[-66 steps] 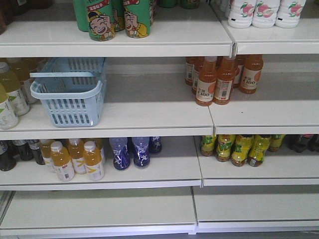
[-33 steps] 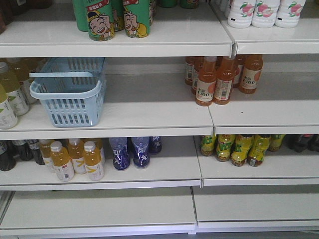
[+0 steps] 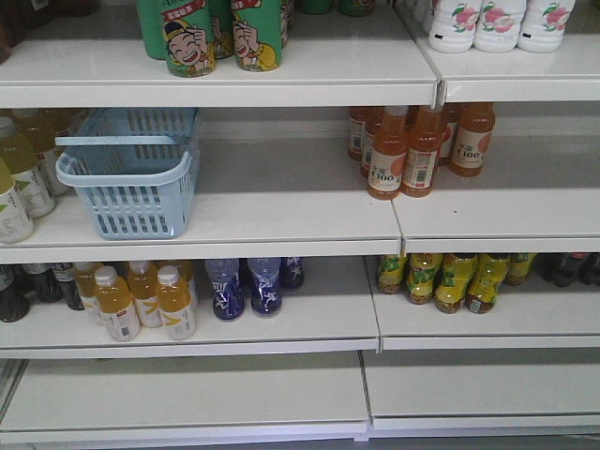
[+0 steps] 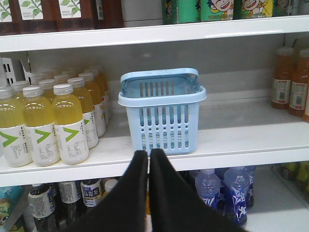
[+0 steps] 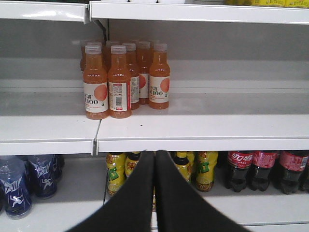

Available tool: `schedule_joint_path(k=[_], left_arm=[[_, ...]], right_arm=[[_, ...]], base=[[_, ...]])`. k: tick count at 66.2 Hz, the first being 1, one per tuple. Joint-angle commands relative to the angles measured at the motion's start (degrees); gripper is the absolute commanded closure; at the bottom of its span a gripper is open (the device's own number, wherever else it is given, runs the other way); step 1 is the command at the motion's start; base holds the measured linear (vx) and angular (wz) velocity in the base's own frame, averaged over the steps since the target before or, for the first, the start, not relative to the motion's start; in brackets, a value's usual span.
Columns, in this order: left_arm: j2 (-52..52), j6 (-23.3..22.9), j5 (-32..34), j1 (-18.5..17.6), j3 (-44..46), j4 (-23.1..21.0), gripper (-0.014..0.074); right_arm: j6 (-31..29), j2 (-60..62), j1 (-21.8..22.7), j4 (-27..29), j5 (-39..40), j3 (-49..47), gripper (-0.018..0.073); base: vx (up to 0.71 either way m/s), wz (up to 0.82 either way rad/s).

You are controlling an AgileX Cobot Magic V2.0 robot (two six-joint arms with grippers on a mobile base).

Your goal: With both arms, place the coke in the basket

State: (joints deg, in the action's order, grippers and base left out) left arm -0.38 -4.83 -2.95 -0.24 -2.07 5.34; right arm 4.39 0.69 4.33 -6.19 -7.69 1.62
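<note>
**Now: both tools pinched shut and empty, coke on the lower shelf, basket one shelf up**

Seen from the right wrist, the dark coke bottles (image 5: 240,169) with red labels and white script stand in a row on the lower white metal shelf (image 5: 270,203). They are to the right of the right tool (image 5: 155,153) and well apart from it. That tool's two black fingers lie together with only a hairline seam between them. They grip nothing and touch nothing. Beyond its tip, a shelf higher, is a cluster of orange drink bottles (image 5: 108,82). Yellow-green bottles (image 5: 205,169) stand just left of the coke.

Seen from the left wrist, the left tool (image 4: 148,153) is likewise closed to a thin slit and empty. The light blue slotted plastic basket (image 4: 161,99) stands upright on the middle shelf, straight ahead of and above its tip, apart from it. Pale yellow bottles with white labels (image 4: 67,125) stand near the basket's left side.

In the front view the basket (image 3: 127,178) sits at the left of the middle shelf, with one hoop handle lying across its open top. No coke can be seen inside it.
</note>
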Motion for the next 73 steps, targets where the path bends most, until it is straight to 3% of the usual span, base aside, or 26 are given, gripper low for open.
schedule_joint_path(k=[1, 15, 23, 33, 42, 49, 73], left_arm=[[-1.18, 0.15, 6.62, -0.11, -0.26, -0.1, 0.0603], [-1.04, -3.03, 18.11, -0.11, 1.59, -0.24, 0.0603], [1.72, -2.75, 13.87, -0.11, 9.2, -0.13, 0.0603], [13.5, -1.9, 7.71, -0.11, 20.96, -0.19, 0.0603], [25.87, -6.7, 2.95, -0.11, 29.62, -2.3, 0.0603], [32.74, -9.24, 3.65, -0.11, 32.52, -2.3, 0.0603], [48.93, -9.09, 10.14, -0.11, 32.41, -2.14, 0.0594]], right_arm=[[-0.22, 0.85, 0.06, -0.43, 4.27, 0.87, 0.0568], [-0.22, 0.85, 0.06, -0.43, 4.27, 0.87, 0.0568], [-0.22, 0.85, 0.06, -0.43, 4.27, 0.87, 0.0568], [-0.22, 0.85, 0.06, -0.43, 4.27, 0.87, 0.0568], [-0.22, 0.85, 0.06, -0.43, 4.27, 0.87, 0.0568], [-0.22, 0.85, 0.06, -0.43, 4.27, 0.87, 0.0568], [-0.22, 0.85, 0.06, -0.46, 4.27, 0.87, 0.0568]], base=[[0.0, 0.0], [0.0, 0.0], [0.0, 0.0], [0.0, 0.0], [0.0, 0.0], [0.0, 0.0], [0.0, 0.0]])
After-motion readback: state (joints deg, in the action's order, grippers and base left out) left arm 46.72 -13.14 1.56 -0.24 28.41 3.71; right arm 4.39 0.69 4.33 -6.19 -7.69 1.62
